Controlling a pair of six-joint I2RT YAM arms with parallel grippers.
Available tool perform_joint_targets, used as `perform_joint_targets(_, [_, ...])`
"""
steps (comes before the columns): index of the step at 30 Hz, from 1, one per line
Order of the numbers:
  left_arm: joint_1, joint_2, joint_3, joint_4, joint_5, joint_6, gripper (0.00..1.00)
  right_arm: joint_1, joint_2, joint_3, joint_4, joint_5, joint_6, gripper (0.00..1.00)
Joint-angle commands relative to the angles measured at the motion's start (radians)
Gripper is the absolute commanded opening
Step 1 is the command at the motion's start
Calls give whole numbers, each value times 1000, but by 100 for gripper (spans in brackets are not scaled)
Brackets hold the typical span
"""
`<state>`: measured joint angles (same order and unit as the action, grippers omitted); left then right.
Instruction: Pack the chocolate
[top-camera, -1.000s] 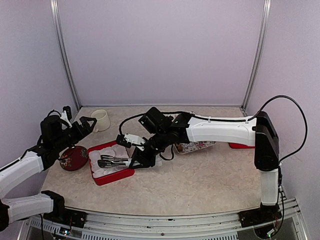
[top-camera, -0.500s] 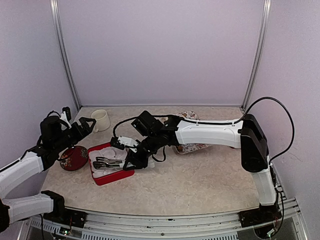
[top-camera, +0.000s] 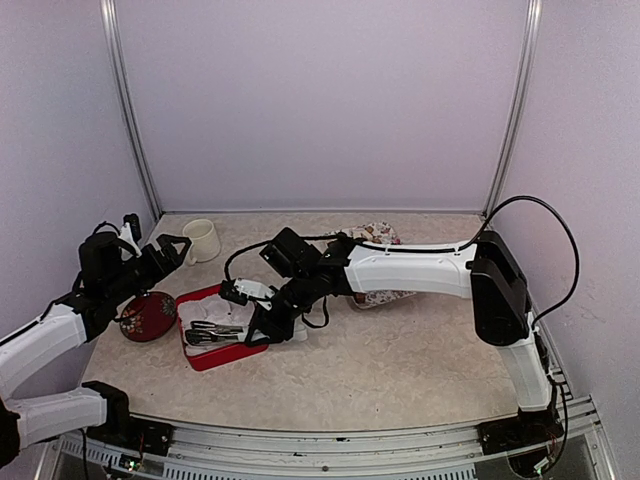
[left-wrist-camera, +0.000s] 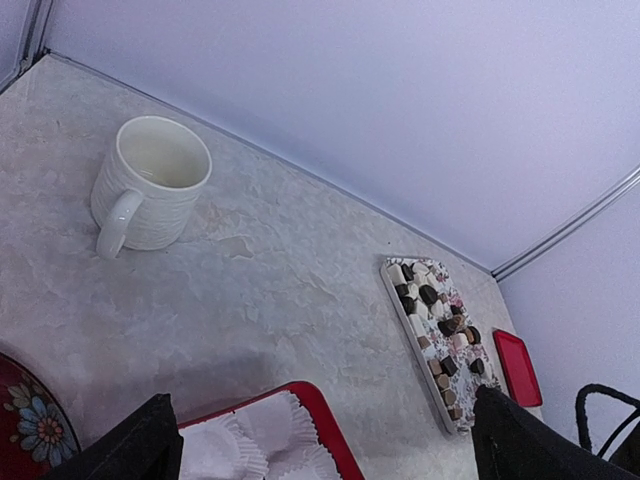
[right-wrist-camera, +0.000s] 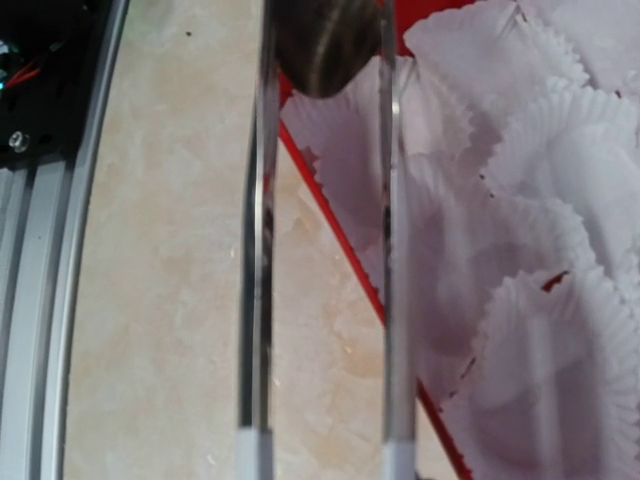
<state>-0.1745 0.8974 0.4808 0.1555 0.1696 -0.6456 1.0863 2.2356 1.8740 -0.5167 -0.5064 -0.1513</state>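
Note:
My right gripper (top-camera: 262, 322) is shut on metal tongs (top-camera: 213, 331) that reach left over the red tray (top-camera: 228, 358) of white paper cups (top-camera: 225, 306). In the right wrist view the tongs' two arms (right-wrist-camera: 258, 250) pinch a dark brown chocolate (right-wrist-camera: 320, 45) at their tips, above the paper cups (right-wrist-camera: 520, 200) near the tray's rim (right-wrist-camera: 340, 250). More chocolate pieces (left-wrist-camera: 440, 330) lie on a patterned tray (top-camera: 385, 296). My left gripper (top-camera: 170, 248) is open and empty, raised at the left above the dark red dish (top-camera: 148, 316).
A white mug (top-camera: 203, 240) stands at the back left, and also shows in the left wrist view (left-wrist-camera: 150, 180). A red lid (left-wrist-camera: 517, 365) lies beyond the patterned tray. The right arm stretches across the middle of the table.
My right arm has reached further left, carrying the tongs and the chocolate across the red tray toward its left side. The left arm has not moved.

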Motion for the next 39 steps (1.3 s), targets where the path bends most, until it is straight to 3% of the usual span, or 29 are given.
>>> perform_joint_targets(1, [11,-13,-8,-3,15,12,99,9,26,44,35,-42,15,28])
perform_joint_targets(20, [21,-17,-11,-10,25,14,99,9,39,68,28,-25,11,40])
perform_joint_targets(27, [23,-21,-7,-11,26,14,99,8,4,64,25,-16,9,39])
perform_joint_targets(33, [23,-26,1,-18,27,20,99,-48,-140,-62,70,20,37,39])
perform_joint_targets(39, [23,-25,2,-15,31,20,99,-159,-346,-312,135,66,87,37])
